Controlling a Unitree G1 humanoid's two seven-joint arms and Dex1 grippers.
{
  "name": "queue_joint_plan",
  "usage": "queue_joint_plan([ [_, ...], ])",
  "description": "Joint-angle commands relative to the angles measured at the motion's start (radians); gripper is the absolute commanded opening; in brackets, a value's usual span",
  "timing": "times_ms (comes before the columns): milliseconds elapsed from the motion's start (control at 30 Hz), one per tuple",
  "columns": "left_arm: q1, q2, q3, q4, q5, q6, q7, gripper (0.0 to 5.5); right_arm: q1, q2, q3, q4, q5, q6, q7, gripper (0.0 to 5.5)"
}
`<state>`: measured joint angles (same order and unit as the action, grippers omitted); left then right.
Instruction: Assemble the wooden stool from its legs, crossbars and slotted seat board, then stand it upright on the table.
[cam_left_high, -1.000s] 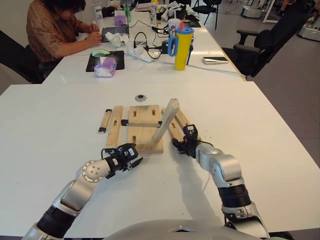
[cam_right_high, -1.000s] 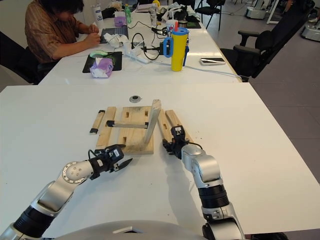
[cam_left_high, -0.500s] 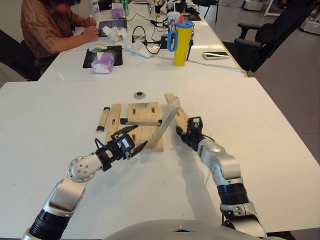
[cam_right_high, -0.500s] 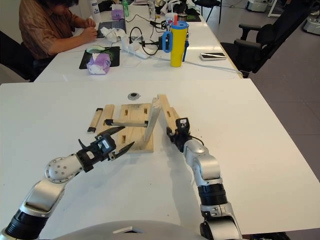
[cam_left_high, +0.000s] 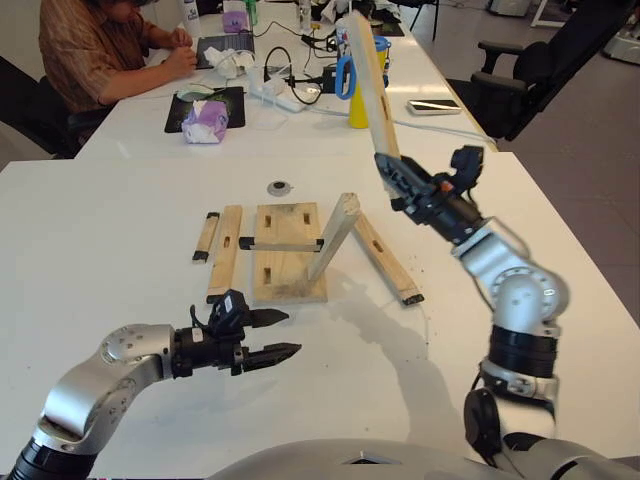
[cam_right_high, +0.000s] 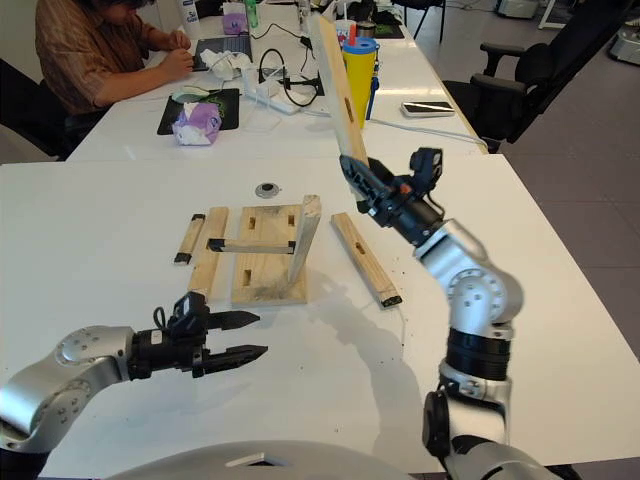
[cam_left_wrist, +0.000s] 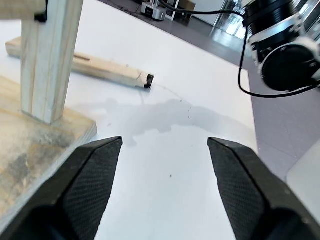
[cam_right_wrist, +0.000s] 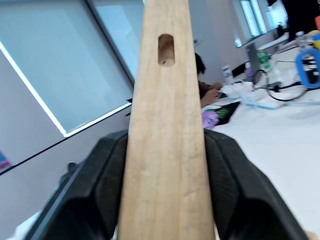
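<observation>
Wooden leg (cam_left_high: 368, 85) gripped in rt tool (cam_left_high: 393, 172), high above table (cam_left_high: 120, 230).

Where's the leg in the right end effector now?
Head views: the leg is in the air on the robot's right, its lower end clamped in the right end effector, slanting up and away, above and right of the seat board.

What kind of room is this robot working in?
Likely an office or lab workspace: long white tables, a black office chair, and cables and a yellow tumbler on the next desk.
</observation>
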<state>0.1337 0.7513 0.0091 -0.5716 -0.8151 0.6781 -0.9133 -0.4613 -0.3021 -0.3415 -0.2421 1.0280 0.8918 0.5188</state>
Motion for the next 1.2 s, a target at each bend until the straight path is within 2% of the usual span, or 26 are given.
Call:
queue_joint_plan([
  [33, -0.101, 0.028, 0.119, -0.023, -0.238, 0.114, 0.019, 3.17, -0.087, -0.133, -0.062, -0.061, 0.362, 0.161, 0.047, 2.04],
  [233, -0.230, -0.009, 0.194, 0.019, -0.500, 0.166, 0.147, 3.17, 0.007, -0.238, -0.003, -0.123, 0.610, 0.252, 0.057, 2.04],
  [367, -0.326, -0.041, 0.220, 0.072, -0.707, 0.168, 0.283, 3.17, 0.121, -0.237, 0.079, -0.185, 0.589, 0.242, 0.056, 2.04],
  [467, -0.334, -0.043, 0.218, 0.081, -0.777, 0.176, 0.323, 2.79, 0.167, -0.237, 0.117, -0.202, 0.555, 0.222, 0.070, 2.04],
  [633, -0.353, -0.036, 0.216, 0.101, -0.821, 0.177, 0.362, 2.01, 0.217, -0.272, 0.144, -0.225, 0.518, 0.211, 0.139, 2.04],
  [800, -0.375, -0.042, 0.214, 0.104, -0.841, 0.171, 0.374, 1.96, 0.232, -0.292, 0.161, -0.212, 0.477, 0.193, 0.182, 2.04],
  [1200, -0.364, -0.039, 0.209, 0.127, -0.875, 0.192, 0.370, 3.66, 0.238, -0.304, 0.179, -0.204, 0.475, 0.176, 0.215, 2.04],
])
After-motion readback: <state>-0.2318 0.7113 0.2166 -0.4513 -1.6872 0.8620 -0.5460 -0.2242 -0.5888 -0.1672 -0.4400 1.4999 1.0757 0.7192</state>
